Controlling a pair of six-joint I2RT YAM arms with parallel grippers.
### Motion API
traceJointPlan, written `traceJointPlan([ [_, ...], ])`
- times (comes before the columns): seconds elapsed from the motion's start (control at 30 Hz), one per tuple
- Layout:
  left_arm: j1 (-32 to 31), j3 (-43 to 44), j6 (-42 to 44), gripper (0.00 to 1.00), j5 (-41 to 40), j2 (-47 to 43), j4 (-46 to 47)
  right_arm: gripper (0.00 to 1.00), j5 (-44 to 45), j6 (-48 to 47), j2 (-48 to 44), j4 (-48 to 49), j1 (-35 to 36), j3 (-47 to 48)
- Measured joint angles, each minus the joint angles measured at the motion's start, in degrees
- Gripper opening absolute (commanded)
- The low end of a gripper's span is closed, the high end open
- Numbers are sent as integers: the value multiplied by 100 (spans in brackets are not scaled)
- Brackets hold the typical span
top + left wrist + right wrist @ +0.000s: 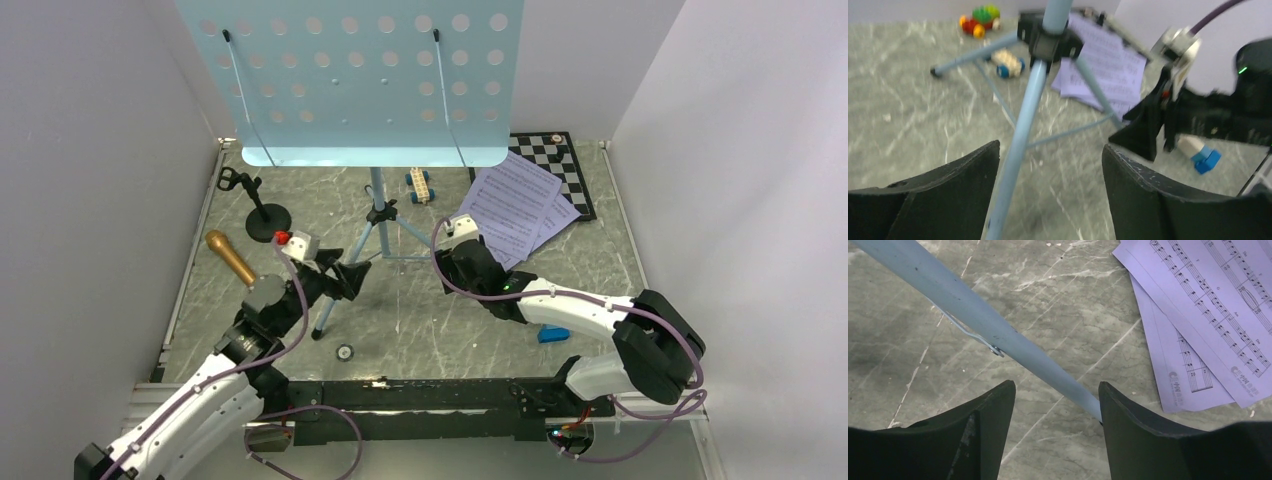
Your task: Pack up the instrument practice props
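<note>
Black fingers (948, 200) of the left gripper (1050, 150) fill the bottom of the left wrist view. They stand well apart, and one slim leg (1020, 135) of the light-blue metal tripod music stand (340, 145) runs up between them, nearer one finger than the other, with nothing clamped. Over on the other side, the right gripper (1056, 387) shows much the same: jaws wide, another pale-blue leg (973, 315) slanting through the gap, its end meeting the inner edge of one finger, and no grip that I can see. So the stand is upright mid-table with its tripod spread and its big hole-punched desk high above both arms, and only the right arm is low at a leg.

Around it, lavender sheet-music pages (515, 205) lie fanned on the grey marbled tabletop (420, 330) just beyond the right gripper. A gold-brown microphone (231, 257) lies flat beside the left arm, and the small black round-based mic stand (266, 215) is just behind it. None of these looks packed yet. At the back sit a black-and-white chessboard (560, 160) and a colourful toy brick car (421, 185), neither part of the job.

My read: early days, the stand goes first, and this is the line-up on its legs. Next, both pairs of fingers need to pinch squarely on those thin tubes together. That desk looks top-heavy, so an uneven pull could tip it.
</note>
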Motion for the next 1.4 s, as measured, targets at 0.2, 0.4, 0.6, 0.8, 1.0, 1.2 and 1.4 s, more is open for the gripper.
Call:
traceJointPlan([
  [0.2, -221, -9, -184, 75, -588, 588, -551, 57, -186, 15, -2, 35, 50, 2],
  [0.4, -221, -11, -437, 72, -1008, 940, -621, 46, -39, 2, 4, 7, 295, 22],
  [0.6, -214, 68, -535, 69, -1580, 1165, -763, 41, 136, 42, 122, -87, 811, 149],
  [0.8, -214, 72, -540, 68, -2111, 1001, -1001, 23, 437, 363, 125, -157, 1239, 155],
  [1.0, -177, 70, -544, 68, -2439, 822, -1193, 7, 796, 686, 170, -122, 1615, 149],
  [1.2, -199, -31, -610, 81, -2317, 219, -1132, 2, 601, 1204, 562, 157, 2256, 149],
  [1.4, -223, -107, -616, 85, -2175, -452, -863, 20, 313, 1580, 1003, 164, 2730, 151],
])
